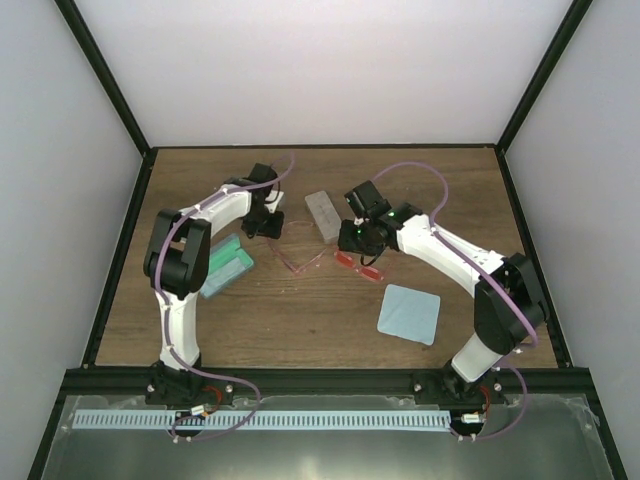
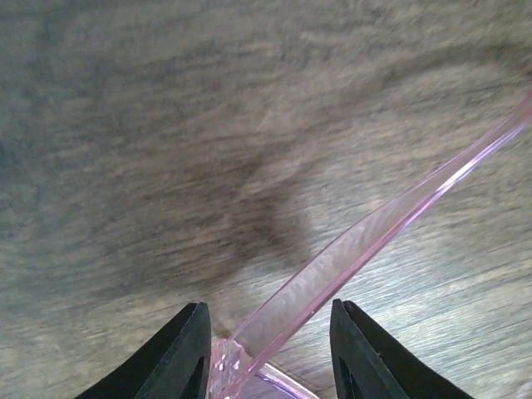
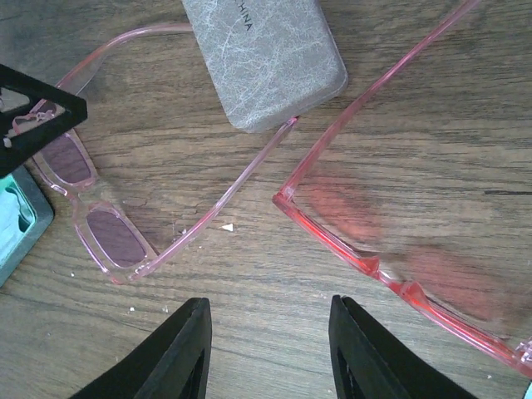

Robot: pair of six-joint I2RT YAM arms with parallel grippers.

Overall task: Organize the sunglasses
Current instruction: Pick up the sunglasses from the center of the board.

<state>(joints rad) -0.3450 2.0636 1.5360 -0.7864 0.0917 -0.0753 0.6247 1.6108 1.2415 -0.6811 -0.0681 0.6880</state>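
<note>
The left gripper [image 2: 268,305] has its jaws spread either side of one side arm [image 2: 374,224] of the pink sunglasses [image 3: 112,237], down by the hinge corner. There is a clear gap on one side at least, so I'd say nothing is pinched yet. The right gripper [image 3: 268,301] hangs spread and empty over the bare desk [image 1: 300,320], between that pink pair and the red sunglasses [image 3: 328,237]. Both pairs lie unfolded on the wood, with a grey case [image 3: 266,58] close by the tips of the pink pair's arms. They look like thin, light, see-through plastic with springy arms. They seem glossy enough to slide or swing round if nudged, and the lenses would scratch easily. My guess is the best hold is close to the hinge or across the bridge, squeezed gently, rather than out at an arm's tip.
</note>
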